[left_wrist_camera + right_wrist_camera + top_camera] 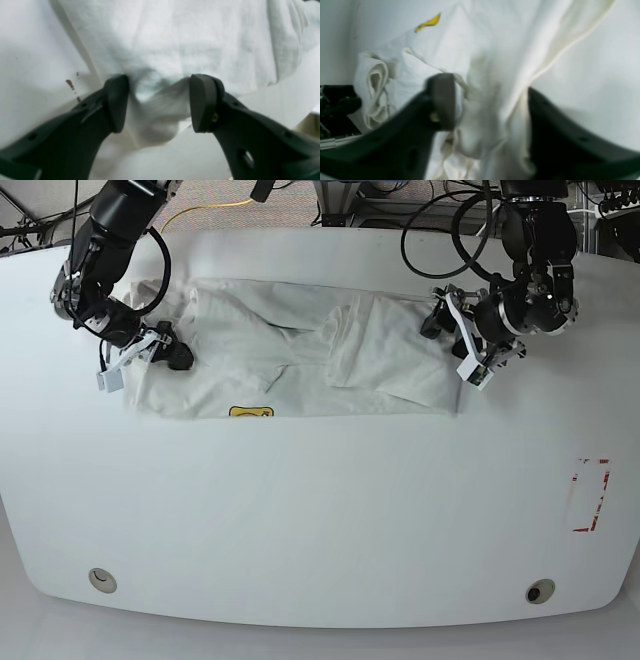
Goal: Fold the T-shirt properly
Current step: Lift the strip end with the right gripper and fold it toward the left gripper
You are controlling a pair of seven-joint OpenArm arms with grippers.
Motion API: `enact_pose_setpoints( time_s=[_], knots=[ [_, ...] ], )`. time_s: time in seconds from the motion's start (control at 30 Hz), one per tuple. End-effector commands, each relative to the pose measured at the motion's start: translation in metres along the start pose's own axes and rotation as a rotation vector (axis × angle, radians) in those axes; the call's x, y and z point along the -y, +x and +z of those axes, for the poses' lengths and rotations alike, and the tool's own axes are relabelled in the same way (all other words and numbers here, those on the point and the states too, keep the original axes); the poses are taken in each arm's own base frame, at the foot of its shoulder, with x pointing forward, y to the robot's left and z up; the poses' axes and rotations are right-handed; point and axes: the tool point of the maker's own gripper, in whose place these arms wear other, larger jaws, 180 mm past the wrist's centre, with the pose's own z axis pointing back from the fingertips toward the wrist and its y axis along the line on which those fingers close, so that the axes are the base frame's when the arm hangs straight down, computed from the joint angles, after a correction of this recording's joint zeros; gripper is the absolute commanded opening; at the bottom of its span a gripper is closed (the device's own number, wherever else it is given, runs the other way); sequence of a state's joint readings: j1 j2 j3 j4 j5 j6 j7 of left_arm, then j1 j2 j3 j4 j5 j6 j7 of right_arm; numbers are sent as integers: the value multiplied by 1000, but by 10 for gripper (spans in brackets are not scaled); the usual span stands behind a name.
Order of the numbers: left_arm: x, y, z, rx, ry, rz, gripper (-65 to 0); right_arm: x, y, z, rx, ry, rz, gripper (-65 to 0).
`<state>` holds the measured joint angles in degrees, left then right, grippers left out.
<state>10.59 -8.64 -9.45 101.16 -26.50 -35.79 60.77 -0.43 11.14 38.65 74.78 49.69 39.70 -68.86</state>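
Note:
The white T-shirt (300,350) lies crumpled across the far half of the table, with its small yellow logo (251,412) at the near hem. The logo (428,23) also shows in the right wrist view. My right gripper (172,352) is at the shirt's left end. In its own view the right gripper (490,107) has its jaws wide apart, with bunched, blurred cloth (492,75) filling the gap and draping over one finger. My left gripper (447,330) is at the shirt's right end. There the left gripper (160,102) stands open astride a ridge of fabric (155,117).
A red-outlined rectangle (590,495) is marked on the white table (320,520) at the right. Two round fittings (100,580) (540,591) sit near the front edge. Small brown specks (70,84) lie beside the shirt. Cables run behind the table.

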Motion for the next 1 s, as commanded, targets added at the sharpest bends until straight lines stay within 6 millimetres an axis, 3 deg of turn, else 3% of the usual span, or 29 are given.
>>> enact_pose_setpoints(
  time_s=[0.0,0.17,0.33,0.57,0.7,0.97],
  knots=[
    [7,17,-1,61,-21,5,-292,-2,18,7,45,7,31,-634],
    [15,23,-16,75,-59,53,-292,-11,36,18,86,-10,108,-650],
    [24,15,-38,49,-114,130,-292,-30,62,45,116,-67,252,-650],
    [33,16,-60,35,-169,199,-292,-72,86,61,141,-90,446,-650],
    [43,17,-70,32,-200,228,-292,-112,79,48,150,33,495,-650],
    [68,26,-84,0,-238,240,-292,-169,58,15,171,240,442,-650]
  ],
)
